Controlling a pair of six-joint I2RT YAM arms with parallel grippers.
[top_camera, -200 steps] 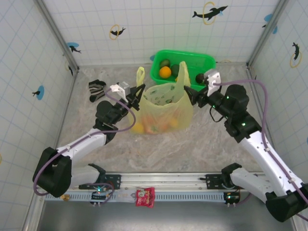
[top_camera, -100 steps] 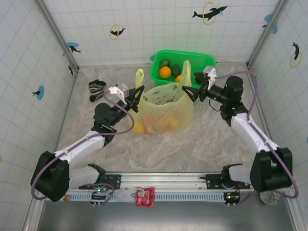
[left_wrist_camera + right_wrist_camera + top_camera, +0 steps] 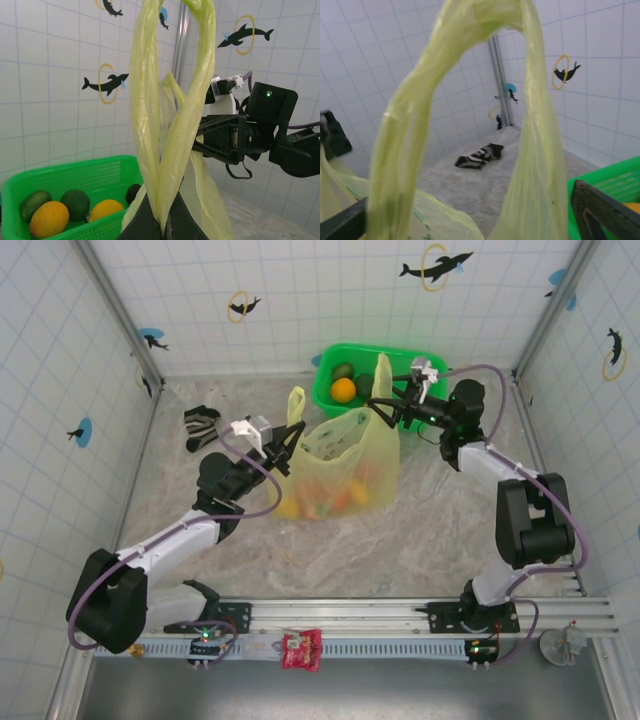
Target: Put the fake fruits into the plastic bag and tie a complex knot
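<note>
Now the tying step looks in hand: the plastic bag sits mid-table with fake fruits inside. The left gripper is clamped on the left handle. The right gripper, farther right, stands apart around the right handle. Next it should close, then cross the loops.

Bag: thin translucent yellow-green plastic carrier bag, upright, open-mouthed.
Handles: two loops held upright, untied.
Fruits: glossy orange and yellow plastic fruits inside bag.
</note>
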